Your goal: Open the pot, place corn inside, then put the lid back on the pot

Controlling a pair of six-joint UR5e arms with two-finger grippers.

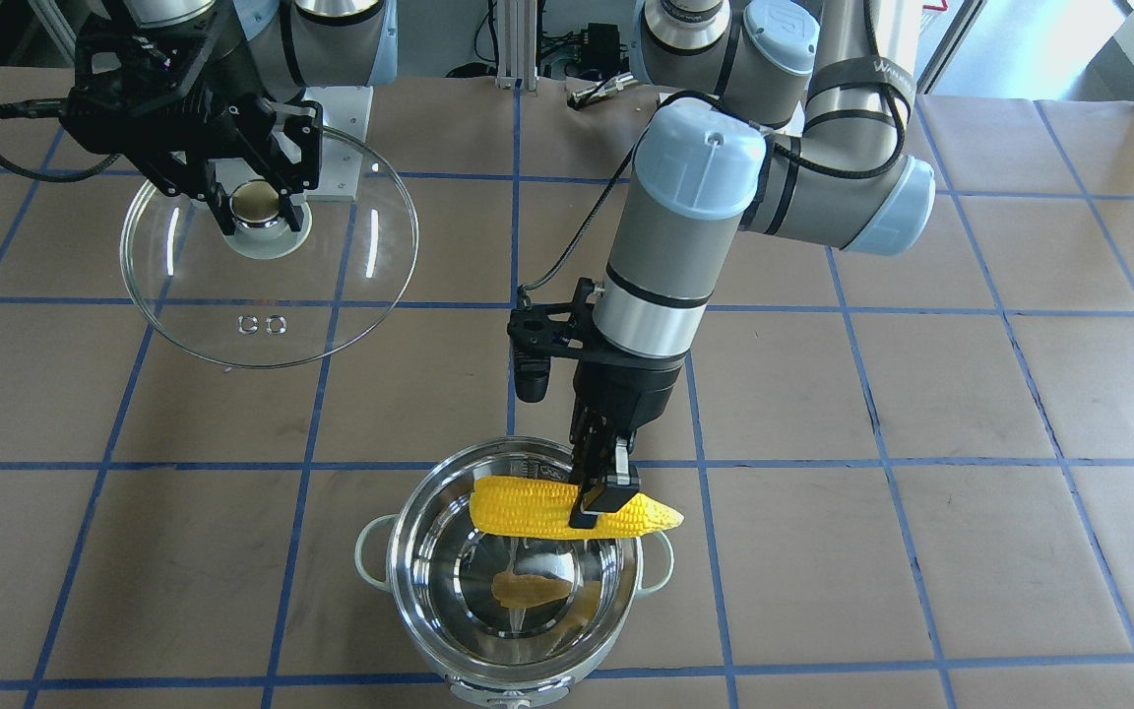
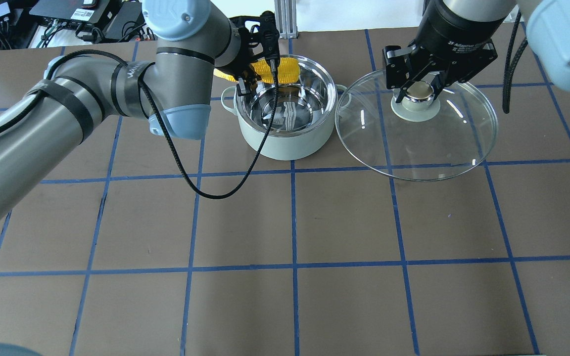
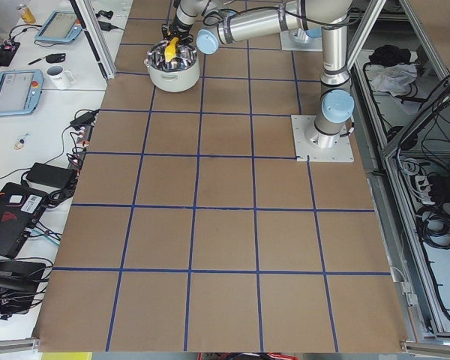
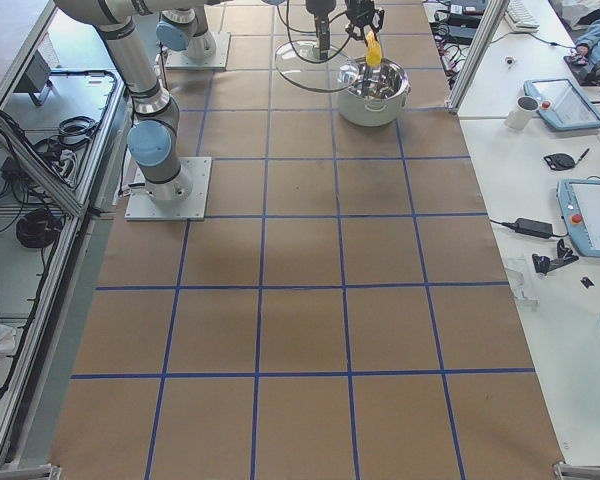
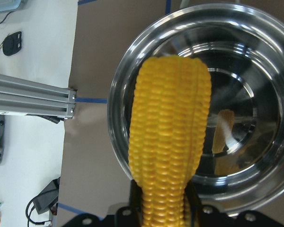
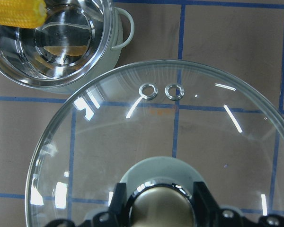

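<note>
The mint-green pot [image 1: 409,601] stands open, its shiny inside empty apart from a reflection. My left gripper [image 1: 598,502] is shut on the yellow corn [image 1: 528,507] and holds it level just above the pot's mouth, with the pointed tip past the rim. The left wrist view shows the corn [image 5: 173,137] over the pot [image 5: 255,61]. My right gripper [image 1: 257,212] is shut on the beige knob [image 6: 156,208] of the glass lid [image 1: 331,295]. It holds the lid beside the pot, on the robot's right. In the overhead view the lid [image 2: 413,148] is next to the pot [image 2: 285,143].
The table is brown paper with a blue tape grid [image 2: 292,222]. The left arm's black cable [image 2: 206,190] loops over the table in front of the pot. Tablets and a mug [image 3: 58,73] lie on a white side table beyond the pot.
</note>
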